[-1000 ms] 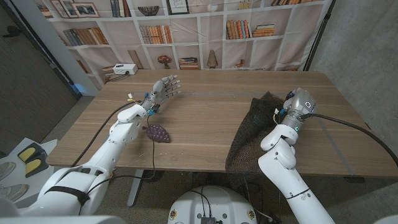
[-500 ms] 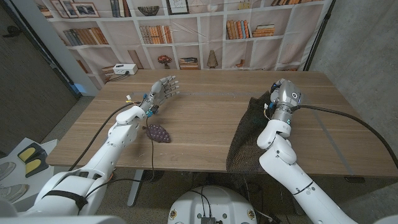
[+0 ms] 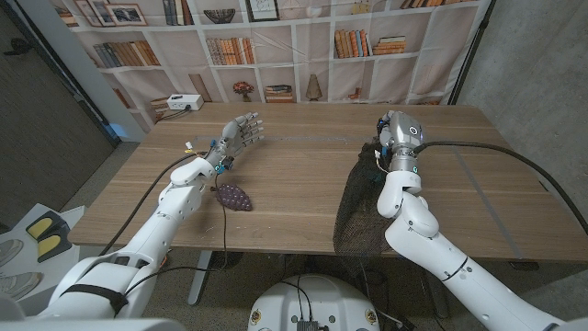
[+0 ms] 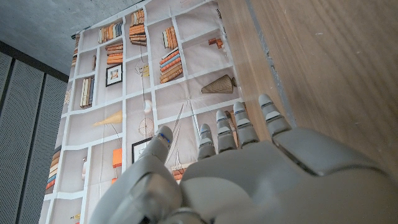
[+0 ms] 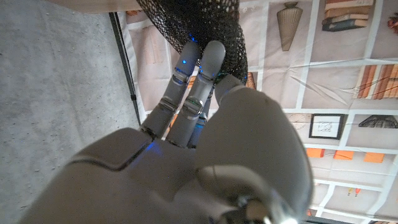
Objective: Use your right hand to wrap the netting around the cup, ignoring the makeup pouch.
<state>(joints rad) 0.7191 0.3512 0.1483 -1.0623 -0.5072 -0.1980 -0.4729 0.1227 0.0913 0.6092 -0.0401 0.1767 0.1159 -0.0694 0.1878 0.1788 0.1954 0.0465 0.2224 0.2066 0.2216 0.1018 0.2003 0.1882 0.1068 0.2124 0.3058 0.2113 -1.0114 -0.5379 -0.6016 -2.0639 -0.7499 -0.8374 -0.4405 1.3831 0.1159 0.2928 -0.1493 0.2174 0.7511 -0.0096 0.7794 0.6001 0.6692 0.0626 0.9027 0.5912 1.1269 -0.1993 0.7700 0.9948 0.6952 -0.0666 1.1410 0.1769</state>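
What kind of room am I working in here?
Probably a staged lab or test room, not a real study: the bookshelf backdrop looks like a printed sheet, beside a bare concrete wall and one wooden table.

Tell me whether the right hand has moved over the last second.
Yes. In the head view the right hand has swung toward the robot's left and toward the table's far edge, along the dark netting.

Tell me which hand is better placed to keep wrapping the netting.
Right. The right hand is already at the netting, its fingers against the mesh. The left hand hangs open across the table, beyond the pouch, far from the netting.
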